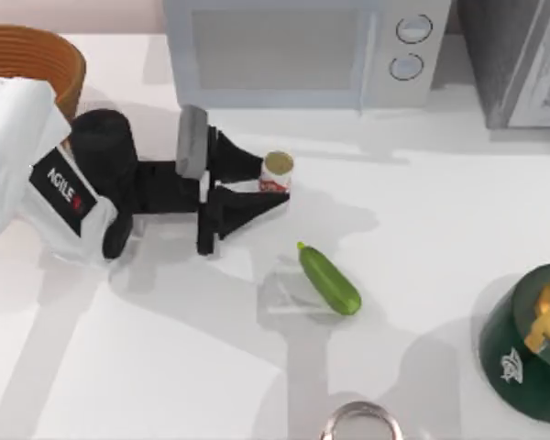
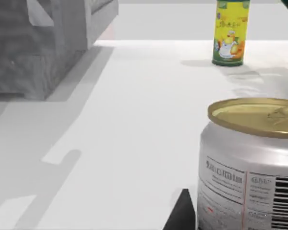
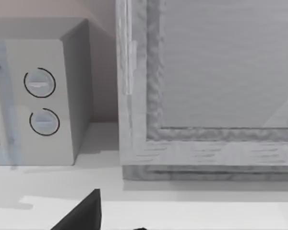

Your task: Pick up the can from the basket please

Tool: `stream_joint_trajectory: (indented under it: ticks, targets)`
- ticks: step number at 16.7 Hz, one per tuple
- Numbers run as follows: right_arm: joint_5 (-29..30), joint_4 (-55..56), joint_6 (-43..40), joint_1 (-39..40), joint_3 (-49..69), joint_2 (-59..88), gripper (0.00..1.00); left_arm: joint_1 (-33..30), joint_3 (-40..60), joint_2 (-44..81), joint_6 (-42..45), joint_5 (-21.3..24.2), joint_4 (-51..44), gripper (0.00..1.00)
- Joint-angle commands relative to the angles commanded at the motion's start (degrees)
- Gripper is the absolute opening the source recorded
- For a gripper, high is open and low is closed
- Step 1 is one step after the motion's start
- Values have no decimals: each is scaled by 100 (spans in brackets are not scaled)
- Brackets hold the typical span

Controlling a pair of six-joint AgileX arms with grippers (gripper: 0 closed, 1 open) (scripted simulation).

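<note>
The left arm reaches from the table's left side toward the middle, its left gripper (image 1: pixel 273 188) lying low over the white tabletop (image 1: pixel 422 229) with its two black fingers (image 1: pixel 247 163) spread on either side of the can (image 1: pixel 277 171). The can is held upright above the table between the fingertips, tan round end up, white side with red markings. In the left wrist view the can (image 2: pixel 252 163) is close and upright, barcode and print on its side, with one dark fingertip (image 2: pixel 181 213) just beside its base. The basket (image 1: pixel 38 57) sits at the far left corner, well apart from the can and partly behind the arm.

Near the can, toward the near side, a green cucumber (image 1: pixel 331 280) lies on the table. A microwave (image 1: pixel 302 50) stands at the far edge, a dark green bowl (image 1: pixel 532 344) with gold marks at the right, and a silvery rim (image 1: pixel 359 422) at the near edge. A yellow-labelled bottle (image 2: pixel 230 31) stands farther off.

The right wrist view faces the microwave's dials (image 3: pixel 41 103) and a grey framed panel (image 3: pixel 216 86)
</note>
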Motion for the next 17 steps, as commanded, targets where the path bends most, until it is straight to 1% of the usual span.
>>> stream_joint_trajectory:
  ticks: [2,7,17]
  targets:
    - [0,0,0,0,0,0,100,-35,33,108,12,89,10,0]
    - [0,0,0,0,0,0,100,-35,33,108,12,89,10,0]
    - [0,0,0,0,0,0,100,-35,33,108,12,89,10,75]
